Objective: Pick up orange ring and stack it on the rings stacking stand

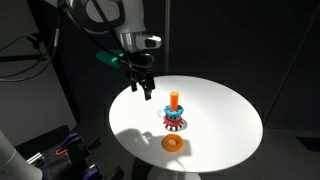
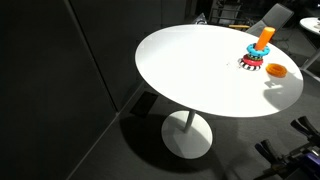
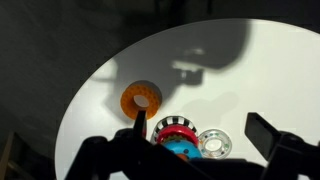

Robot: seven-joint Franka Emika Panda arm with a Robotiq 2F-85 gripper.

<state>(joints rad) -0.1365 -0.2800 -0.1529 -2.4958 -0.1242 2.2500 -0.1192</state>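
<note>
The orange ring lies flat on the round white table, just in front of the rings stacking stand. The stand has an upright orange peg above blue, red and striped rings. Both show in the exterior views, with the ring beside the stand. My gripper hangs open and empty above the table, up and to the side of the stand. In the wrist view the ring lies beyond the stand, which sits between my open fingers.
A small clear ring-shaped piece lies on the table right beside the stand's base. The table edge drops to a dark floor. Dark equipment with cables stands beside the table.
</note>
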